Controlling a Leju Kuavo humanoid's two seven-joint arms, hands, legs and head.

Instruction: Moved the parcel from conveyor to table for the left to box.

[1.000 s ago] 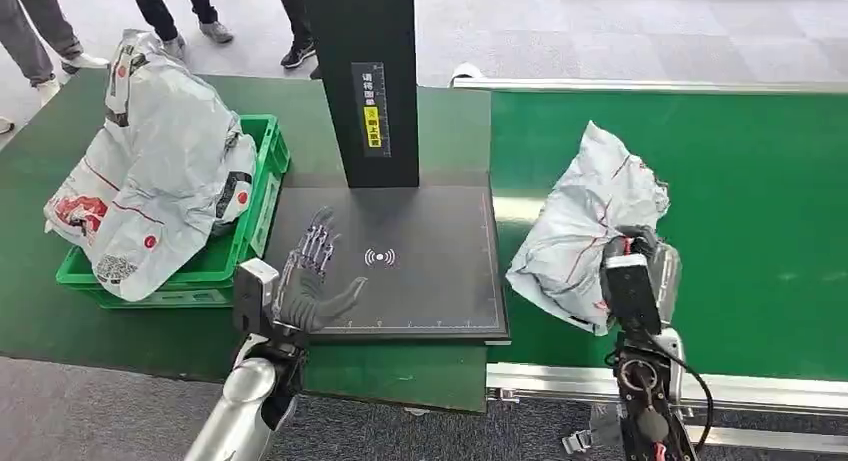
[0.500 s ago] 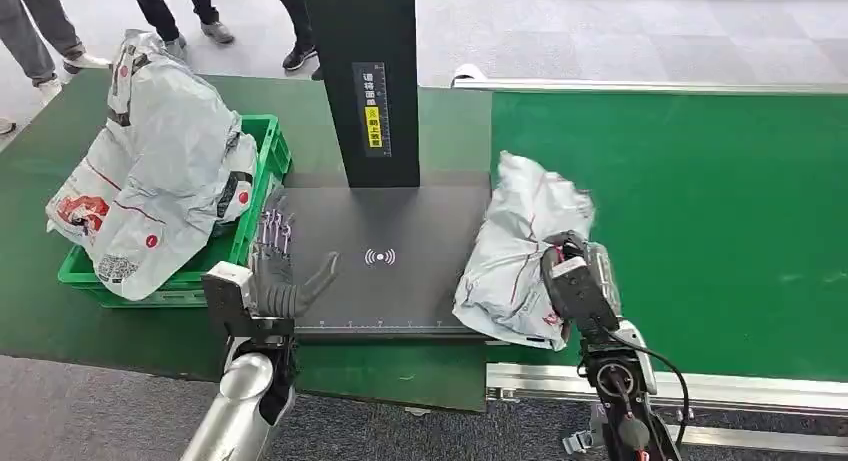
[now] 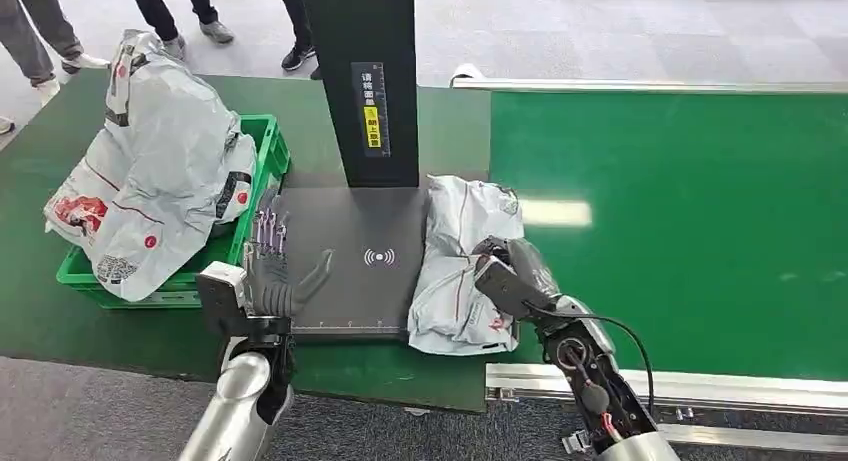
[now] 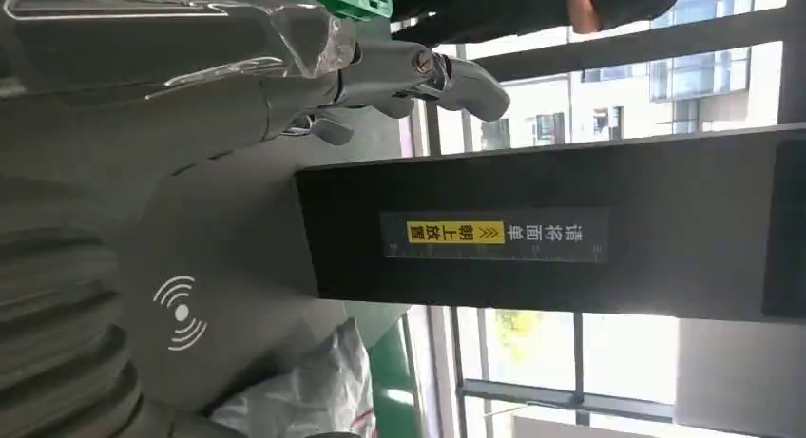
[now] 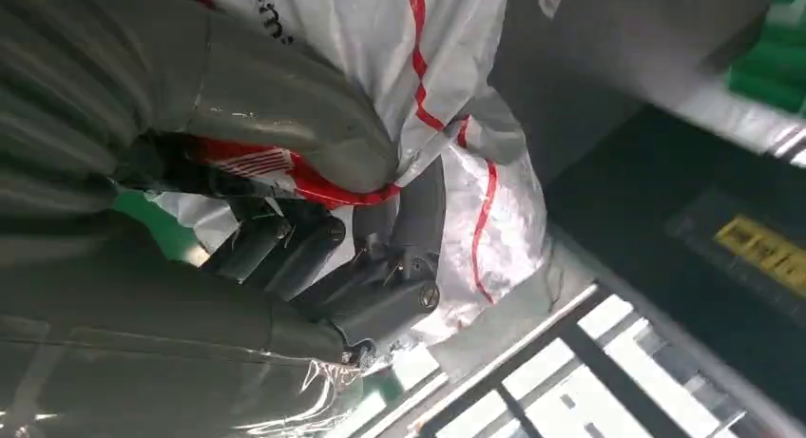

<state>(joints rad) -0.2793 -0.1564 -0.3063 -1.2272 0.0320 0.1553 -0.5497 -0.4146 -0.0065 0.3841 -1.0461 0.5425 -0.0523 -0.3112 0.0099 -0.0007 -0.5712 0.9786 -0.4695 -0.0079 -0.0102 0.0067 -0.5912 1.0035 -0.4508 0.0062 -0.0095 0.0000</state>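
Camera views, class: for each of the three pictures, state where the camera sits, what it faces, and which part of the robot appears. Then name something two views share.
Head view: high on the body, looking down at the black scanner plate; both arms show, right hand gripping the parcel.
Left wrist view: behind the left hand, facing the black post.
Right wrist view: behind the right hand, facing the parcel.
Shared: the post's yellow label in all three views.

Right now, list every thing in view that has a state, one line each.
Parcel: gripped by the right hand, resting on the right edge of the scanner pad.
Right hand: closed on the parcel.
Left hand: holds nothing, fingers spread, over the pad's left edge.
Scanner pad: mostly bare, parcel on its right side.
Green crate: piled above its rim with bagged parcels.
Conveyor belt: bare green surface.
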